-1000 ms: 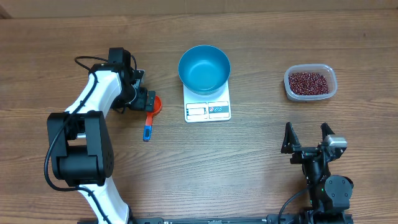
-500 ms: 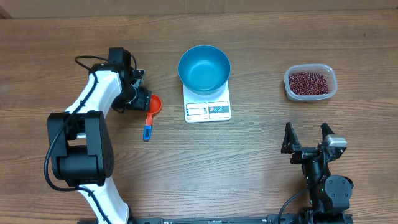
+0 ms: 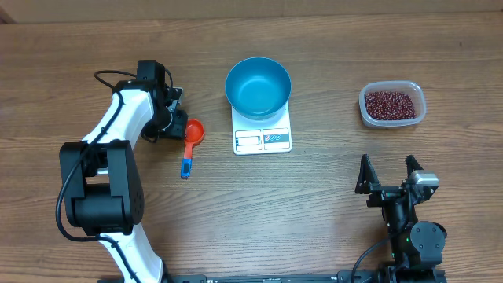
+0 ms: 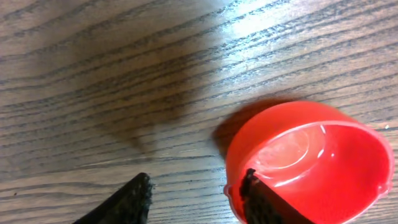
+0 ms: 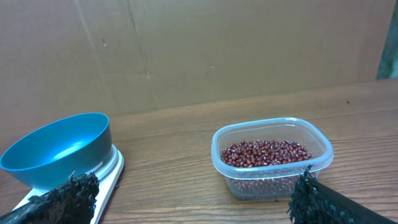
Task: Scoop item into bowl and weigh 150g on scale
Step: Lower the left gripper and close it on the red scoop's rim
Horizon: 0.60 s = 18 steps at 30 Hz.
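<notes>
- The blue bowl [image 3: 258, 86] is sitting on the rear of the white scale [image 3: 262, 138], showing only its bare blue inside.
- The clear tub [image 3: 392, 104] is standing well to the right on the surface [image 3: 314, 204], holding the beans [image 3: 388, 103], small glossy dark red-brown ovals lying in a loose heap.
- The left end effector [image 4: 198, 180] is standing apart, one finger reaching inside the rim of the red scoop [image 4: 311, 162].
- The right end effector [image 3: 386, 159] is gaping wide, well apart from the tub.

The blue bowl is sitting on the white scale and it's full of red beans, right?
Not quite. The blue bowl does sit on the white scale, but it is empty. The red beans are in the clear tub, apart from the scale. The overhead view shows this.
</notes>
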Motion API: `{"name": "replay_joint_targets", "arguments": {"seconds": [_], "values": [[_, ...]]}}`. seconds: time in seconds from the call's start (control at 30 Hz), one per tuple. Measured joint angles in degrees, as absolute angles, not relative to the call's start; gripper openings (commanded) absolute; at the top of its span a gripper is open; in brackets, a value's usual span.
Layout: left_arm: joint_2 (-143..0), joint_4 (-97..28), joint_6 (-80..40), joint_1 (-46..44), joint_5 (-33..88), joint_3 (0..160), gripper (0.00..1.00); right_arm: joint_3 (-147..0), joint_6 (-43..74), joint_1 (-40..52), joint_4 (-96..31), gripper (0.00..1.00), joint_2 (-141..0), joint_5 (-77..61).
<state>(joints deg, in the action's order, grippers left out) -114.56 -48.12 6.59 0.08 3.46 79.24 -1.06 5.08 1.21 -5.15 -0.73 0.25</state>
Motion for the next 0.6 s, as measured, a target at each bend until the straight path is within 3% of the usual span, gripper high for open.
{"name": "replay_joint_targets", "arguments": {"seconds": [0.6], "values": [[-114.56,-48.1,6.59,0.08,3.49,79.24,0.38,-1.06,5.08,1.21,-5.15,1.0,-0.73,0.23]]}}
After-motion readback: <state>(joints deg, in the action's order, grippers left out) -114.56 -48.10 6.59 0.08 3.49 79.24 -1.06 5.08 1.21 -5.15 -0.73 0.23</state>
